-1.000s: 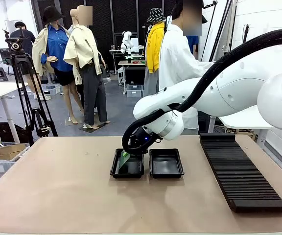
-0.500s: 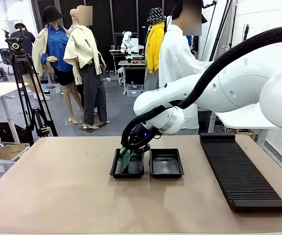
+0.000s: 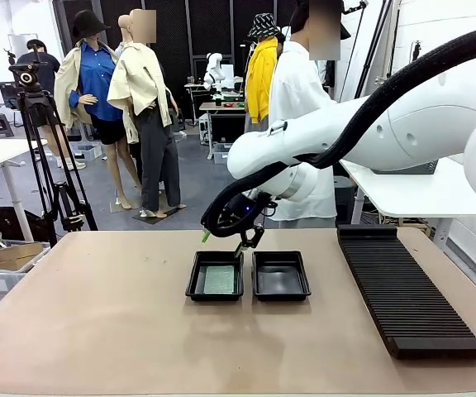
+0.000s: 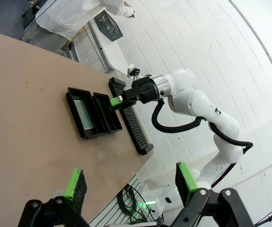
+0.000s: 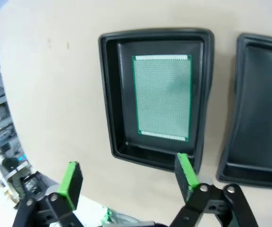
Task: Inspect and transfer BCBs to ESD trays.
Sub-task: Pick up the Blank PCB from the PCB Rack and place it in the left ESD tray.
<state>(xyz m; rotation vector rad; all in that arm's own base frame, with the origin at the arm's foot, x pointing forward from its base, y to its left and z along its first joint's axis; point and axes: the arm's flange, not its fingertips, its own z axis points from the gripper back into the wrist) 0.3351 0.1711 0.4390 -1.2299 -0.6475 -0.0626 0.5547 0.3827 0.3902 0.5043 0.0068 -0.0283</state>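
One green BCB lies flat inside the left of two black ESD trays at the middle of the table. Beside it on the right stands the second tray, with nothing in it. My right gripper hangs open a little above the left tray, nothing between its fingers. In the left wrist view my left gripper is open and empty, high above the table and far from the trays.
A long black ribbed rack runs along the right side of the table. A person in a white shirt stands at the far side. Bare tabletop spreads in front of and left of the trays.
My right gripper opened and let go of the board, which was tilted in the left tray and now lies flat. The gripper has risen above the tray.
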